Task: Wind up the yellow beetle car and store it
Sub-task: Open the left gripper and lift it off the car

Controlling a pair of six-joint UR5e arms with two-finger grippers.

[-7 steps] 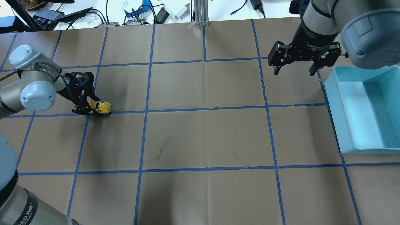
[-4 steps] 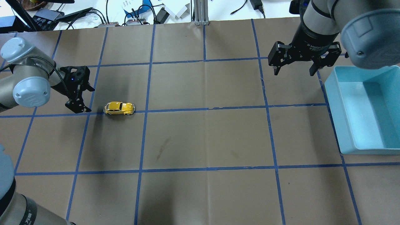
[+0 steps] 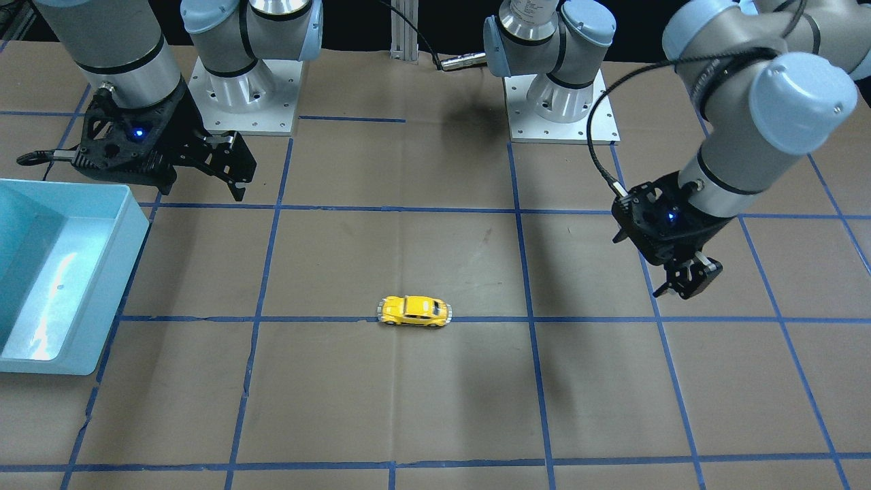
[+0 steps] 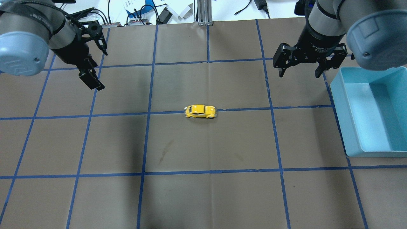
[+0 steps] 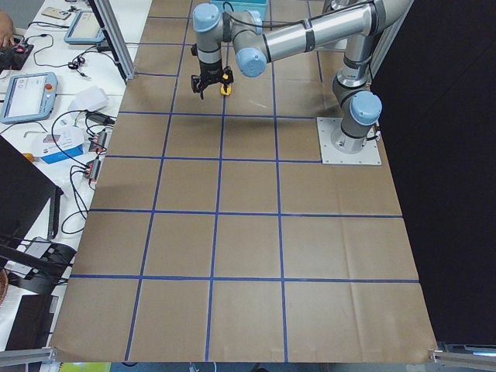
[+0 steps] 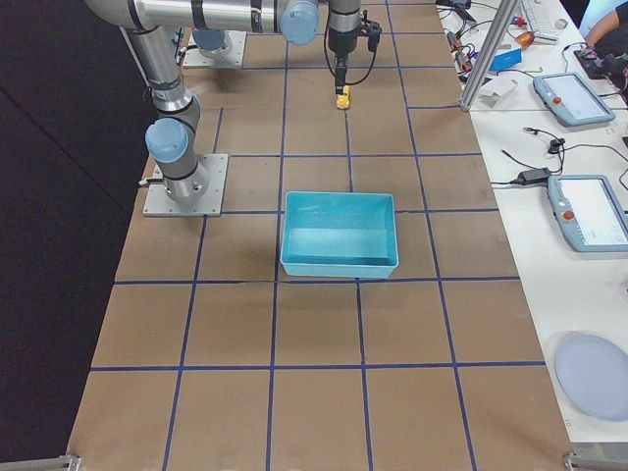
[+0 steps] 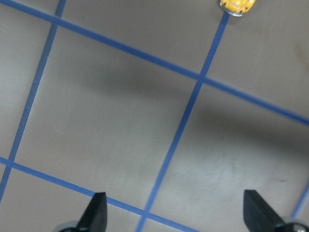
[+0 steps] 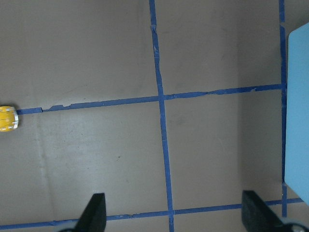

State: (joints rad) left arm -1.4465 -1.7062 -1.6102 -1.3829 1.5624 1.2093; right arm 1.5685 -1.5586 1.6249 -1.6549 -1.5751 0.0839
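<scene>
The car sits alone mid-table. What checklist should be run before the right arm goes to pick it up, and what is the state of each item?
1. Car upright on its wheels, on the blue tape line: ok.
2. Car touched by neither claw: ok.
3. Car at rest: cannot tell from one moment; its outline looks slightly blurred in the overhead view.
4. Right claw open, pointing down: ok.
5. Left claw open and well away from the car: ok.
6. Bin open-topped, on the table beside the right claw: ok.
</scene>
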